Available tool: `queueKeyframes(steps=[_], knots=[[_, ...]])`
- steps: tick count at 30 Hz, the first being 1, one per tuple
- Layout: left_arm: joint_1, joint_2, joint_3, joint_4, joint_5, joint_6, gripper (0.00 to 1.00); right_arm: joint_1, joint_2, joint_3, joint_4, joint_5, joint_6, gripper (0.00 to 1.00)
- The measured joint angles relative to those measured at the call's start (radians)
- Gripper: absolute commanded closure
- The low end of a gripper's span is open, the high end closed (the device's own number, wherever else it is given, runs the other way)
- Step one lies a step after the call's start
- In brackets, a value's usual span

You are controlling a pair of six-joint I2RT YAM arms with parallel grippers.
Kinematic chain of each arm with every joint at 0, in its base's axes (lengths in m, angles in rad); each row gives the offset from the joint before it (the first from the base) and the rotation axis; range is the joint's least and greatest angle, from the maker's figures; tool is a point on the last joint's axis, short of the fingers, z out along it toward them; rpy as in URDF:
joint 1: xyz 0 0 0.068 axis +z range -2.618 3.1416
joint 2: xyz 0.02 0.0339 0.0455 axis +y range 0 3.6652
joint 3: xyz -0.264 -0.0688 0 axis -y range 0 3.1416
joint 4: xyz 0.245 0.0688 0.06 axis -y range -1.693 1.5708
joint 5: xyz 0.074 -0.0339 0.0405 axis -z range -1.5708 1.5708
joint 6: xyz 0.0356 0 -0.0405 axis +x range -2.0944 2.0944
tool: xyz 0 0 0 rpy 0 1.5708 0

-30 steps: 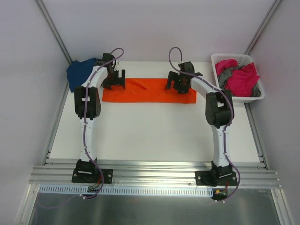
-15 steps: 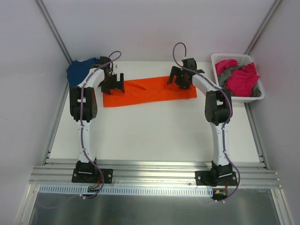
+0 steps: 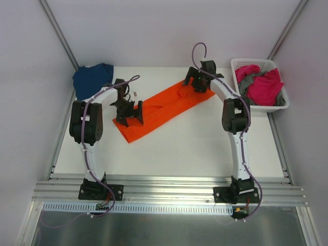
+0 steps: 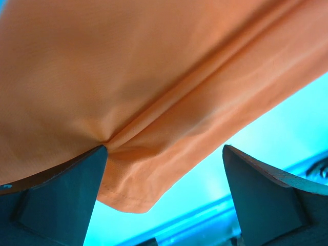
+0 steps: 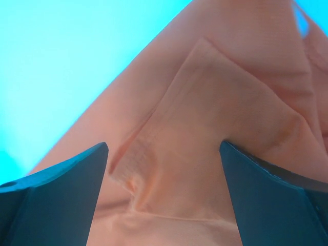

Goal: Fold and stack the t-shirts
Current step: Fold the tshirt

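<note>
The bright orange t-shirt (image 3: 164, 108), folded into a long strip, lies diagonally on the white table, its left end nearer me. My left gripper (image 3: 131, 115) stands open over that near left end; in the left wrist view the orange cloth (image 4: 154, 77) and its corner lie between the spread fingers (image 4: 165, 149). My right gripper (image 3: 198, 85) stands open on the far right end, with creased orange cloth (image 5: 215, 102) filling the gap between its fingers (image 5: 164, 145). A navy blue t-shirt (image 3: 92, 78) lies at the far left corner.
A white slotted basket (image 3: 256, 61) at the far right holds crumpled magenta pink (image 3: 265, 88) and grey (image 3: 247, 82) t-shirts. Metal frame rails run along both table sides and the near edge. White walls close in the back and sides.
The left gripper has moved toward me and rightward, taking the strip's left end along. The orange strip has swung from level to diagonal. The right gripper shifted slightly back.
</note>
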Motion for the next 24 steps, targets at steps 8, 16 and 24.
queueKeyframes(steps=[8,16,24], knots=[[-0.101,-0.06,-0.114,-0.041,0.053,-0.02,0.01,0.007,0.06,0.084,0.021,-0.038,0.03,0.03],[-0.217,-0.087,-0.168,-0.058,0.071,-0.035,0.01,0.025,0.093,0.121,0.052,-0.065,0.072,0.03],[-0.391,-0.084,-0.17,-0.071,0.089,-0.054,0.01,0.075,0.13,0.164,0.092,-0.071,0.109,0.03]])
